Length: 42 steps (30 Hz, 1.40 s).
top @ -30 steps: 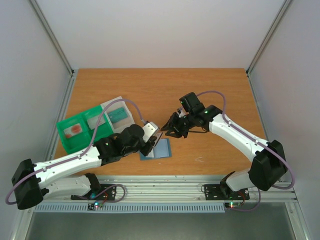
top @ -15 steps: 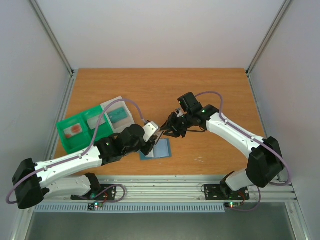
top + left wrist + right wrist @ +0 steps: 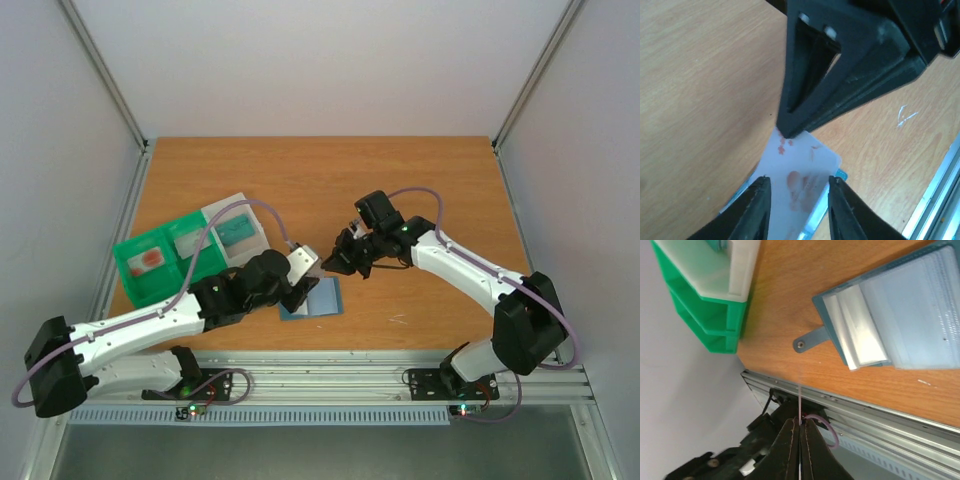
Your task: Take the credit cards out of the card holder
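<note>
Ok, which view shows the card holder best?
Right wrist: the card holder lies open, pockets and tab plain. Top external shows it small, without detail. Left wrist shows only a corner behind a card.

I work in a robotics lab, inside a purpose-built test cell. Plain white panel walls close in the far end and both sides, held by bare aluminium frame struts. The bench is a flat brown wooden tabletop. My two white-and-black arms, the left arm and the right arm, are bolted to a slotted aluminium rail along the near edge. Purple cables loop over them, and small circuit boards with lit indicator lights sit at their bases.
</note>
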### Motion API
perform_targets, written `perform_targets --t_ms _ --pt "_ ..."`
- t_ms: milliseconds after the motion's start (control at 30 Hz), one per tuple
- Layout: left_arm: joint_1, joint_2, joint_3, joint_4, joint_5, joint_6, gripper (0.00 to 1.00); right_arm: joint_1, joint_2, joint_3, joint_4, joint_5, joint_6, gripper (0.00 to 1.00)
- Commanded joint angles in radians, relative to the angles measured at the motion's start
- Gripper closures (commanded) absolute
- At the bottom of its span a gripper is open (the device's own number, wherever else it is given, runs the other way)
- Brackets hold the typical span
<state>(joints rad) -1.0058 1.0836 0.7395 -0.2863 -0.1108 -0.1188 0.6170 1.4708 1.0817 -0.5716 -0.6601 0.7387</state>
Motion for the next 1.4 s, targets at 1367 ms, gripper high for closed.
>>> perform_targets --t_ms 1367 --pt "0.424 -0.080 -0.028 0.510 0.858 -0.940 0.36 -0.016 -0.651 -0.330 0.505 0.180 -0.245 0.99"
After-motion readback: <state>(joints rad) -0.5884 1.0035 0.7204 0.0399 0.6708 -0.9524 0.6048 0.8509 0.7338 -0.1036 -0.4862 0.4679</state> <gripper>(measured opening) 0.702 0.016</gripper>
